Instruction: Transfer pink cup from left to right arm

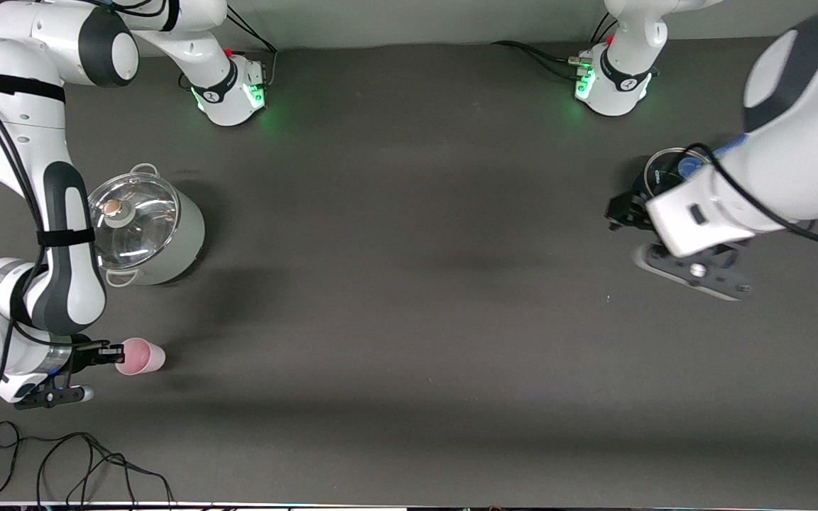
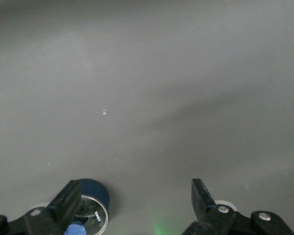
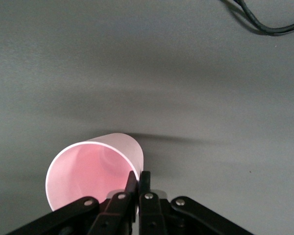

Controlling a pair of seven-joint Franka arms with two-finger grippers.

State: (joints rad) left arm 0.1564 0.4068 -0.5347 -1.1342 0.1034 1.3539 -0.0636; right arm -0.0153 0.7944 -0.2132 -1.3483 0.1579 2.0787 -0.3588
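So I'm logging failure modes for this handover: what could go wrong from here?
The right gripper pinches only the rim of the pink cup, so the cup could twist or slip out. The lidded pot stands close to the right arm, which might clip it. The left gripper is open over bare table.

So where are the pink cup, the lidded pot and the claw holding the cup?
pink cup (image 1: 140, 356), front view, its side wall.
lidded pot (image 1: 182, 234), front view, its grey side.
right gripper (image 3: 138, 180), right wrist view, fingertips pinching the cup's rim.
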